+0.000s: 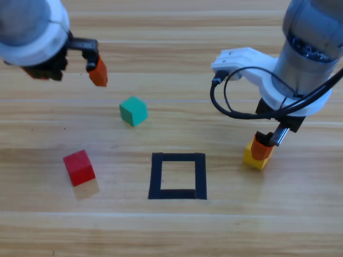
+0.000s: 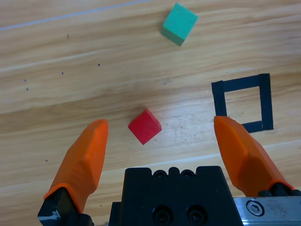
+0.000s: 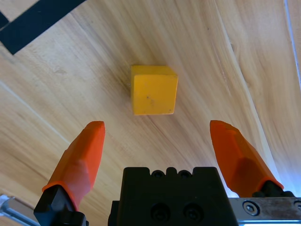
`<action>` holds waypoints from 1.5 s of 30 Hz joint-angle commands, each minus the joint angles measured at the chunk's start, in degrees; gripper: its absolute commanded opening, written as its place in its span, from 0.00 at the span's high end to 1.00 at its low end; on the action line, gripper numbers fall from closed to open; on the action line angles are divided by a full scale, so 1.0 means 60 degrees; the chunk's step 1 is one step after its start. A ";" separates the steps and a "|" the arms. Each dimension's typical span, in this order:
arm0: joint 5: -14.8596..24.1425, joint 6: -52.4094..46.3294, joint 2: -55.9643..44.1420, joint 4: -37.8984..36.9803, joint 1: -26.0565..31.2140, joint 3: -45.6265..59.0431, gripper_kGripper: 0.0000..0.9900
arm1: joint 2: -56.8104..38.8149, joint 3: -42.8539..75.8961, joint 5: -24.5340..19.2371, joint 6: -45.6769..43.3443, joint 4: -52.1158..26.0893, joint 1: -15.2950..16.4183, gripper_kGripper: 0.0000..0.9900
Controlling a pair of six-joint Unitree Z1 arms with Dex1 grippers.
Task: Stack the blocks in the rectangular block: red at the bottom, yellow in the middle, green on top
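Right end effector (image 3: 157, 129) wide open over yellow cube (image 3: 154, 90), left end effector (image 2: 160, 127) wide open above red cube (image 2: 145, 125), both holding nothing.

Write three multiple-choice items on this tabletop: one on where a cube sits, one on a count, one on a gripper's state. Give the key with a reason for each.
1. Where does the yellow cube lie relative to the black tape outline?
A. Inside it
B. On the table to its right
C. On top of the red cube

2. How many cubes lie inside the outline?
A. None
B. One
C. Three

3. How does the right gripper stand?
A. Shut on the green cube
B. Shut on nothing
C. Open above the yellow cube

Key:
1 B: in the high view it sits right of the tape, under the right gripper.
2 A: the red cube, green cube and yellow cube all sit outside; only bare wood shows in the opening.
3 C: in the right wrist view the jaws stand wide apart with the yellow cube ahead, untouched.
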 commanded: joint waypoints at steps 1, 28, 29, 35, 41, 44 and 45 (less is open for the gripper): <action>-0.0084 -0.1219 0.0589 0.0126 0.0187 0.0405 0.03 | 0.1023 -0.0237 0.0346 -0.0182 -0.0139 -0.0458 0.01; -0.1827 -0.5335 0.3065 0.0243 0.0993 0.0859 0.03 | 0.3103 -0.1600 0.0771 -0.0592 0.0887 -0.0604 0.98; -0.1886 -0.5350 0.3094 0.0228 0.1096 0.0844 0.03 | 0.3045 -0.1600 0.0830 -0.0592 0.0960 -0.0648 1.00; -0.2164 -0.5335 0.3226 -0.0021 0.1652 0.0947 0.03 | 0.1975 -0.1453 0.1211 -0.0489 0.1355 -0.1000 1.00; -0.2442 -0.5335 0.3475 -0.0241 0.1945 0.0903 0.03 | 0.0320 -0.1673 0.1196 -0.0021 0.2307 -0.1014 1.00; -0.2486 -0.5335 0.3592 -0.0387 0.1974 0.0991 0.03 | -0.0280 -0.1702 0.1225 0.0478 0.2498 -0.1014 1.00; -0.2501 -0.5335 0.3651 -0.0460 0.1974 0.1034 0.03 | -0.0368 -0.1643 0.1357 0.0653 0.2498 -0.1014 1.00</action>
